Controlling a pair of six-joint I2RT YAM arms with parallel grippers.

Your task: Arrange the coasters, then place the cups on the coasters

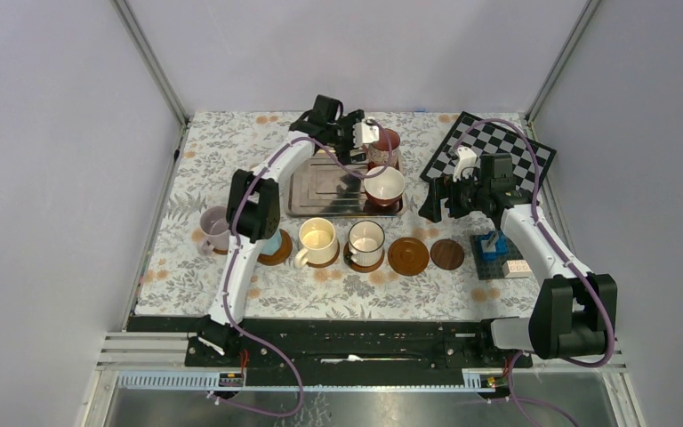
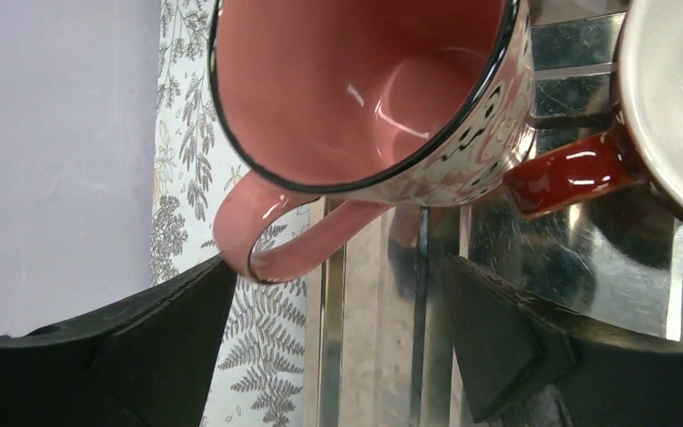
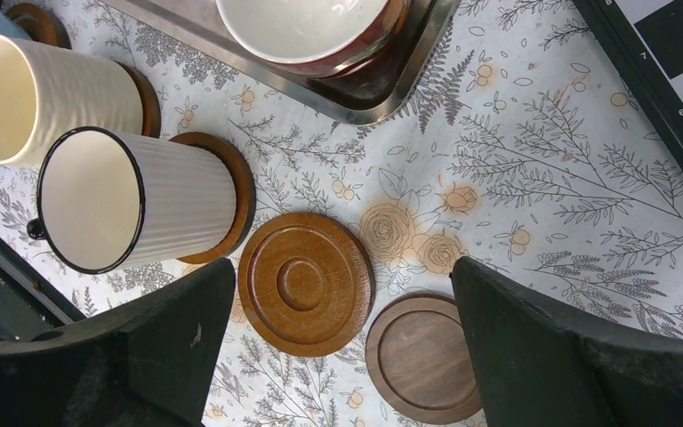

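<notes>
While my left jaws stand open, flanking the handle of the pink cup (image 2: 373, 98) on the tray (image 2: 578, 267), the red cup (image 2: 667, 107) sits just beside it. An off-centre close could knock them together. Right jaws are open above two bare coasters (image 3: 302, 283).

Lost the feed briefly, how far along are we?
Done: coasters lined up, four carrying cups. In hand: open left gripper at the pink cup on the tray. Left: pink cup and dark red cup onto the two empty coasters; open right gripper hovers above them.
</notes>
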